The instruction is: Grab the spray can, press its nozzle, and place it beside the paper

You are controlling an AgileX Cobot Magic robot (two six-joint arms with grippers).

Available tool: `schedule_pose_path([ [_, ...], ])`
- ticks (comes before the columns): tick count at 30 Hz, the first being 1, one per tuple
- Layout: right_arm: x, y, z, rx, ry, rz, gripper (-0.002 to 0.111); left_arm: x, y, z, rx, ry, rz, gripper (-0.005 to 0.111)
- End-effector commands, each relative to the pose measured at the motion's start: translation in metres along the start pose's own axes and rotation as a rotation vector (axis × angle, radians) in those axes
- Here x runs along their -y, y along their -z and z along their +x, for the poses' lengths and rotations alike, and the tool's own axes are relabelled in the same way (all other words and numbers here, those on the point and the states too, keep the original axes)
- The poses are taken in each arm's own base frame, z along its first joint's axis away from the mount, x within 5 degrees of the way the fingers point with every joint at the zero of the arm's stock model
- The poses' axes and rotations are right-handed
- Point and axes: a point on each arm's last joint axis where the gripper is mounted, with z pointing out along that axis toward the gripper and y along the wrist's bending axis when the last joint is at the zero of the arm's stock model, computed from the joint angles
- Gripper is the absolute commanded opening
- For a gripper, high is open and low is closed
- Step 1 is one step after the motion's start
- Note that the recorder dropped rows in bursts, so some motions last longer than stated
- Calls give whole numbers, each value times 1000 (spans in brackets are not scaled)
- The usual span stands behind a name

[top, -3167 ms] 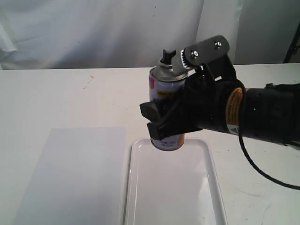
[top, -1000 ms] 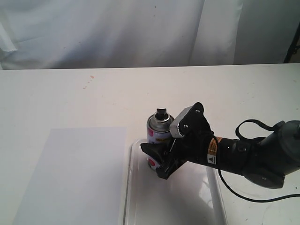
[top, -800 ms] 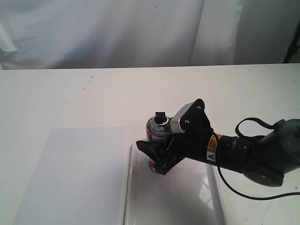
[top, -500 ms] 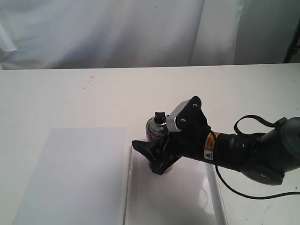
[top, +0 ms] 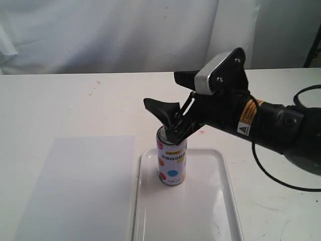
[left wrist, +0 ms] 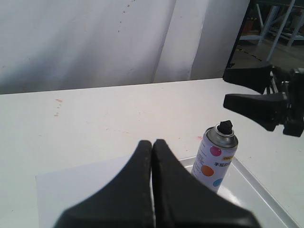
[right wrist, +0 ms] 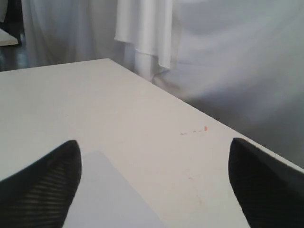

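- paper (top: pixel 75 186): flat on the counter (top: pixel 65 100), near left, nothing on it.
- left gripper (left wrist: pixel 152 145): fingers pressed tight together, nothing between them, well apart from the can.
- spray can (top: pixel 172 161): upright and standing free in the far-left corner of the white tray (top: pixel 220 201), just right of the paper with the tray rim between, not touching the sheet.
- Can's look: small, white, blue/orange/pink dots, text label, silver dome, black nozzle (left wrist: pixel 224 126) on top; no dents visible.
- right gripper (top: pixel 161 89): just above the can's top, fingers spread wide, holding nothing.
- Progress: set-down beside the paper looks done, though the can sits inside the tray. Cannot tell whether the nozzle press happened. Probably only clearing the arm is left.
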Motion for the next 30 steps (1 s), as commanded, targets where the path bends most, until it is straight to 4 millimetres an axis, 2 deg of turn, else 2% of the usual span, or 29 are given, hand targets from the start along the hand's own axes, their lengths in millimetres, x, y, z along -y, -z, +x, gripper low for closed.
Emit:
schedule_pose_path([
  [1, 3, 17, -28, 0, -71, 69, 64, 1, 1, 1, -1, -3, 4, 0],
  [5, 1, 42, -62, 48, -93, 121, 33, -1, 1, 0, 18, -3, -13, 0],
  [9, -3, 76, -97, 116, -65, 186, -1, -5, 1, -5, 64, -2, -53, 0],
  [15, -3, 129, -140, 189, -75, 355, 0, -14, 3, -15, 184, 0, -159, 0],
  [16, -1, 141, -155, 164, -46, 404, 0, -18, 5, -19, 227, 3, -197, 0],
  [21, 5, 166, -199, 205, 118, 492, 0, -20, 6, -22, 265, 5, -231, 0],
  [24, 18, 181, -209, 210, 134, 585, 0, -20, 6, -22, 265, 5, -231, 0],
  [27, 33, 198, -205, 145, 162, 709, 0, -20, 6, -22, 265, 1, -232, 0],
  [30, 36, 211, -205, 147, 128, 771, 0, -20, 6, -22, 265, 1, -232, 0],
])
